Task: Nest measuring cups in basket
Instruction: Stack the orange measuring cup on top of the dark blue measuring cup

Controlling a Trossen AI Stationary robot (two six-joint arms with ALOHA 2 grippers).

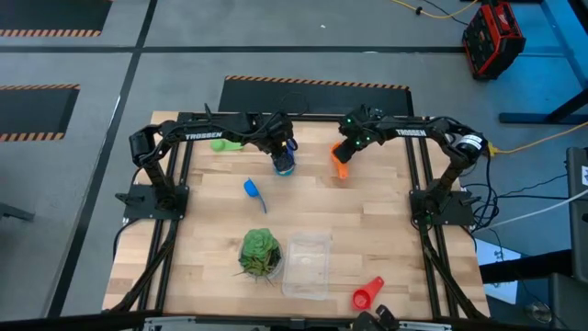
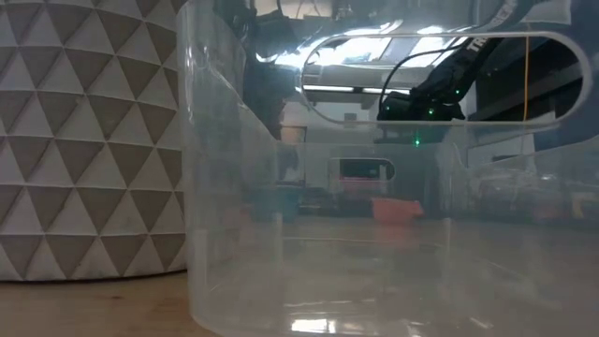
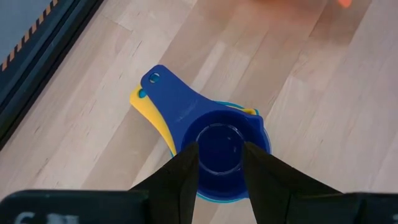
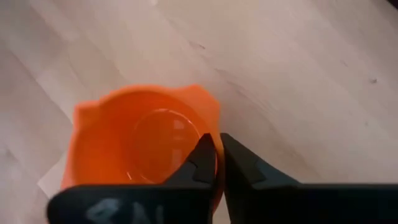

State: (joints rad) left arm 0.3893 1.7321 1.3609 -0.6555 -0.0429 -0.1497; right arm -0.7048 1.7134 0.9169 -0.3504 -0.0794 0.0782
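**Cups scattered on the worktop, basket at lower centre**

Cups lie across the worktop (image 1: 367, 221), seen from above. At upper left of centre a green cup (image 1: 223, 143) lies beside the left arm. Below it, toward the middle, a light blue cup (image 1: 253, 190) lies alone with its handle pointing down-right. A leafy ball (image 1: 260, 253) sits at lower left of centre, just beside the basket (image 1: 307, 265), which stands at lower centre; no cup shows inside it.

The left gripper (image 1: 283, 153) is at upper centre, over a stack of cups. In the left wrist view its fingers (image 3: 180, 177) stand partly apart above a dark blue cup (image 3: 205, 134), both over the bowl and not yet around it. That cup sits nested in a blue cup (image 3: 264, 144), with a yellow cup (image 3: 149, 112) showing under the handles.

Right of the stack, the right gripper (image 1: 344, 154) is at the orange cup (image 1: 341, 165). In the right wrist view its fingers (image 4: 245, 168) are nearly together, pinching the rim of the orange cup (image 4: 137, 140) between them.

At lower right a red cup (image 1: 366, 295) lies near the worktop's front edge, right of the basket.

In the low view the basket's clear wall (image 2: 234, 187) fills most of the frame, and the orange cup (image 2: 397, 208) shows dimly through it.
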